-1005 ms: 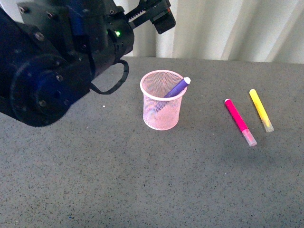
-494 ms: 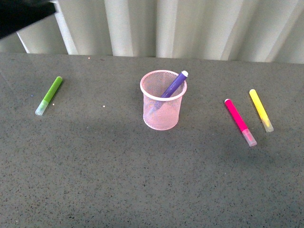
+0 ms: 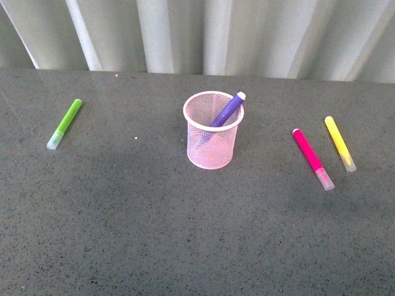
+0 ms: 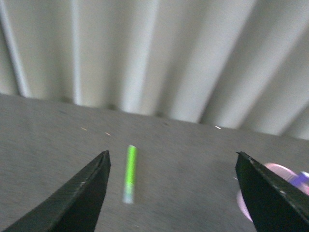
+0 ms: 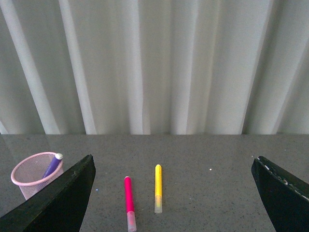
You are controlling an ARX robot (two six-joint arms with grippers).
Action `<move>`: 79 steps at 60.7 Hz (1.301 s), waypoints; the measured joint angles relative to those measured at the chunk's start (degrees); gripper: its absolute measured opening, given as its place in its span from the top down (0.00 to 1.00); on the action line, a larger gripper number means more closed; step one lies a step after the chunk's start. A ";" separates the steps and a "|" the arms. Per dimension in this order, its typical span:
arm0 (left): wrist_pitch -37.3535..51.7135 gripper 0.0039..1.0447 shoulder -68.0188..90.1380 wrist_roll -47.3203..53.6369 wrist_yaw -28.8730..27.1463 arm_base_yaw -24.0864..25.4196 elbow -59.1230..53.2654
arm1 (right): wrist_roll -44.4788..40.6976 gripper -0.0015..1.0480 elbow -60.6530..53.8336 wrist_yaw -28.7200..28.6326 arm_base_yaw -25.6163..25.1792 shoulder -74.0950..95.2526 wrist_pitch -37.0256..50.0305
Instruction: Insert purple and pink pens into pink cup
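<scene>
No text, label, brand, number or sign can be read in any view. The purple pen (image 3: 227, 110), pink pen (image 3: 311, 158), cup (image 3: 210, 145), green marker (image 3: 65, 123), yellow marker (image 3: 339, 143) and table (image 3: 185, 234) show no legible marking.

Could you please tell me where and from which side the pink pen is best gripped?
Grip the pink pen mid-barrel, from straight above, jaws across its width: it lies flat, and the yellow marker beside it lies apart, probably leaving room.
</scene>
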 joint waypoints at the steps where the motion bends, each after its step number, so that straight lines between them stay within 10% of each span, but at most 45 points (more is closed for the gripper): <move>1: 0.81 0.31 -0.94 0.61 -1.66 -0.48 -0.87 | 0.00 0.07 0.00 0.00 0.00 0.00 0.00; 24: -4.59 0.97 -15.72 4.44 -9.68 -7.02 -8.28 | 0.00 0.07 0.00 0.00 0.00 0.00 0.00; 79: -27.76 0.97 -44.35 4.83 -15.78 -13.75 -12.35 | 0.00 0.07 0.00 0.00 0.00 0.00 0.00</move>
